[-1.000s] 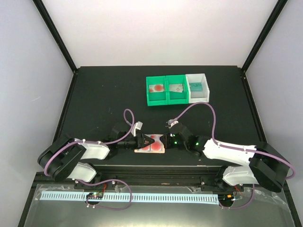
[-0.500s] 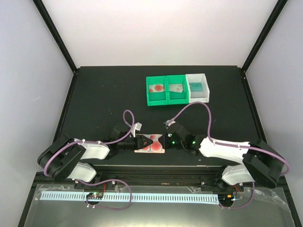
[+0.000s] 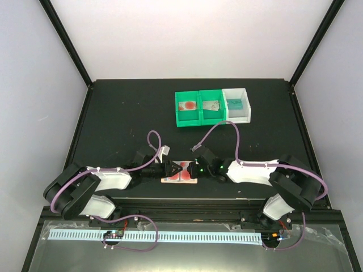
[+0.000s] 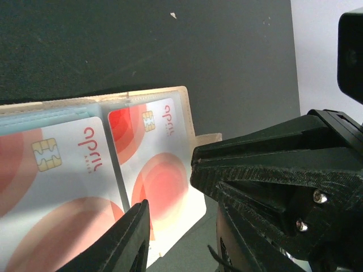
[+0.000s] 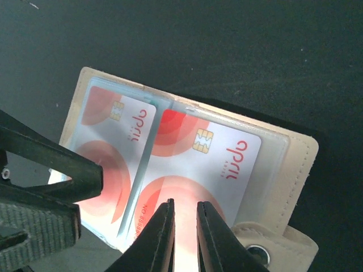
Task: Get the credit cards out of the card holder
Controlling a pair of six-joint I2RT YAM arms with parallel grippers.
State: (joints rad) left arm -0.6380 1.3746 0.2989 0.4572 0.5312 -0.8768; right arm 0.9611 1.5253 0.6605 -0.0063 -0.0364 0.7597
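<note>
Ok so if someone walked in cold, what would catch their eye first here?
Probably the open card holder at the near edge of the table, with the left gripper and right gripper flanking it. Its pockets show two pale cards splashed with red circles. Farther back sits a bright row of two green bins and a white bin, each with a card inside.

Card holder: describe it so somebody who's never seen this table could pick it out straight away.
On the black table, look at the near edge, between the left hand and the right hand. The card holder lies there opened flat. Unlike the green and white bins at the far side, it is a pale book-like wallet showing two cards with red circles.
</note>
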